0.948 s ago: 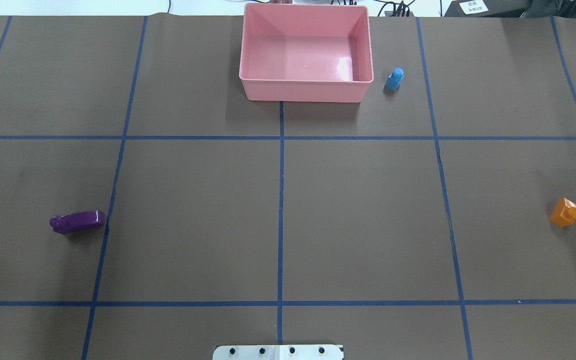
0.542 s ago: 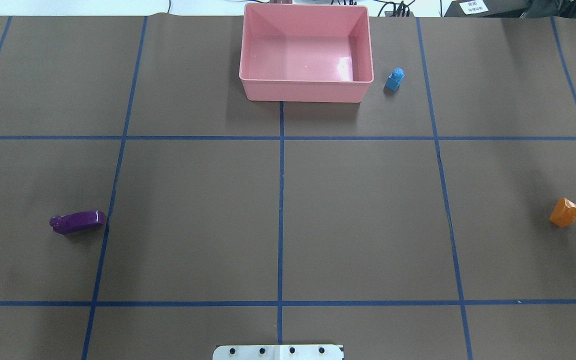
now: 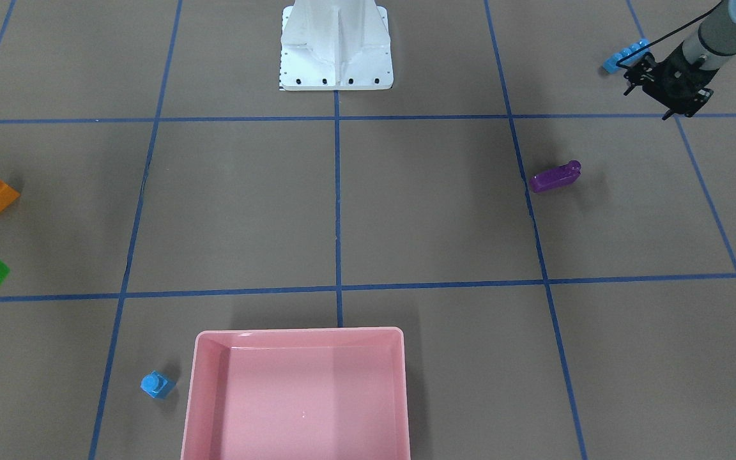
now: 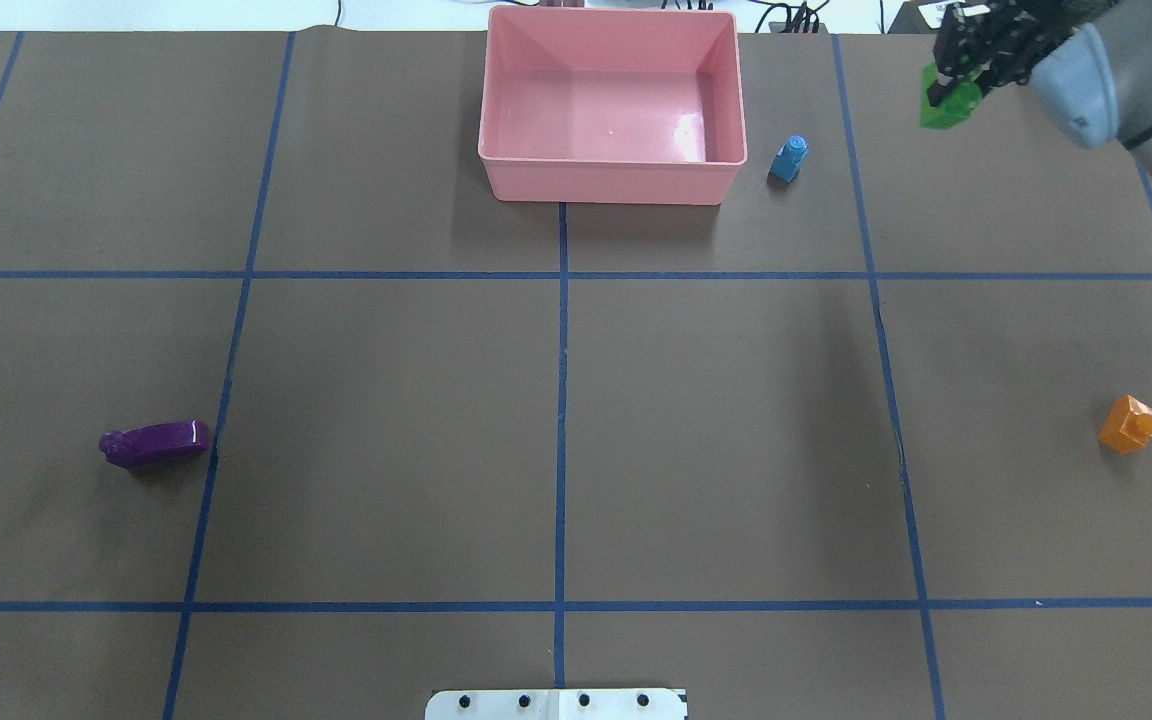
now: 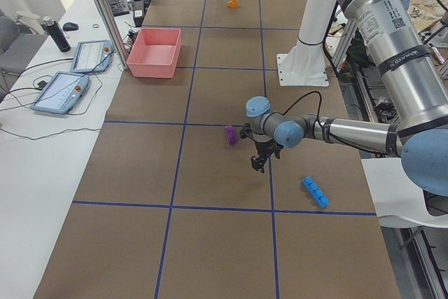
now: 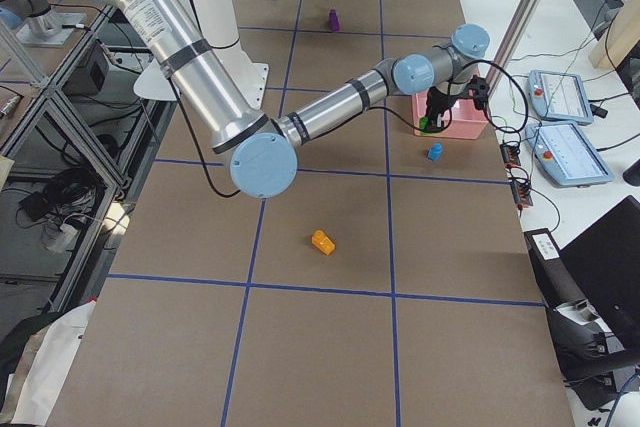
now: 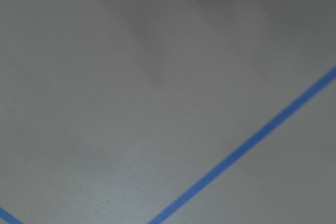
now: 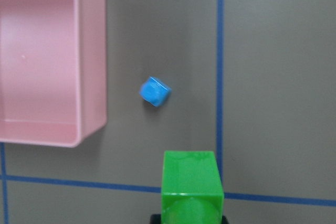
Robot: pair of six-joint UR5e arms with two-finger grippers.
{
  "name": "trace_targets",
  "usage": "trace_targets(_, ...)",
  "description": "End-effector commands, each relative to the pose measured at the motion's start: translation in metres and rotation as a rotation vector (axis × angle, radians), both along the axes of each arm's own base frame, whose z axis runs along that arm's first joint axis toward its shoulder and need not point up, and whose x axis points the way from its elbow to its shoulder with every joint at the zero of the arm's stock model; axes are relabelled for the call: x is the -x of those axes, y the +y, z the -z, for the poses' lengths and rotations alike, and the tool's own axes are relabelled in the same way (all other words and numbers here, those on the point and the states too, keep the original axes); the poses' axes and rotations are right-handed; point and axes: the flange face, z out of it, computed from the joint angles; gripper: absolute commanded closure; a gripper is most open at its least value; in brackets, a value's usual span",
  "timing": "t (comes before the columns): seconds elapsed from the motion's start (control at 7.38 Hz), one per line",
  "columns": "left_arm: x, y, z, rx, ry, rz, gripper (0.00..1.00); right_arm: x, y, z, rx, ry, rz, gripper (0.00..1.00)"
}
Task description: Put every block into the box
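Nearest lay the long blue brick (image 5: 315,192) by the left gripper (image 5: 258,164), its jaws spread wide, then the purple brick (image 4: 154,443) and orange brick (image 4: 1128,425), farthest the tiny blue brick (image 4: 789,159) beside the pink box (image 4: 611,182), the right gripper (image 4: 939,93) clasping the green brick (image 4: 952,110) aloft nearby.

- No word, number or brand can be read in any of these views.
- Exterior left view, upper right of the frame: a pale sticker (image 5: 396,24) crosses the forearm of the near arm. Its dark print is too small to make out.
- Same view, left edge: two tablets (image 5: 89,54) lie on the white side bench. Their screens show pale panels, nothing legible.
- Overhead view, top right: a white label (image 4: 928,10), partly covered, bears dark marks that cannot be read.
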Motion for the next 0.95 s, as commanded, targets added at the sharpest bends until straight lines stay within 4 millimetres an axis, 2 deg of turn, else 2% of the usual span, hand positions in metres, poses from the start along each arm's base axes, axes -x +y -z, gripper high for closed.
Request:
trace_targets(0.0,-0.008,0.036,-0.019,-0.032,-0.077,-0.114,0.05,0.096,-0.053,0.106,0.01,0.071,-0.055,1.0)
trace_targets(0.14,-0.007,0.048,-0.022,-0.038,-0.078,-0.145,0.05,0.142,-0.058,0.113,0.02,0.05,-0.173,1.0)
trace_targets(0.27,-0.006,0.058,-0.026,-0.031,-0.087,-0.175,0.05,0.191,-0.056,0.098,0.008,0.011,-0.297,1.0)
trace_targets(0.41,-0.009,0.064,-0.029,-0.025,-0.095,-0.188,0.05,0.224,-0.054,0.099,0.009,0.012,-0.295,1.0)
trace_targets(0.54,-0.02,0.075,-0.029,-0.009,-0.116,-0.196,0.05,0.246,-0.048,0.101,-0.002,0.027,-0.294,1.0)
trace_targets(0.68,-0.034,0.091,-0.031,-0.012,-0.15,-0.215,0.05,0.248,-0.047,0.097,0.001,0.036,-0.296,0.73)
trace_targets(0.81,-0.04,0.097,-0.028,-0.008,-0.138,-0.213,0.05,0.25,-0.048,0.093,0.007,0.041,-0.295,0.52)
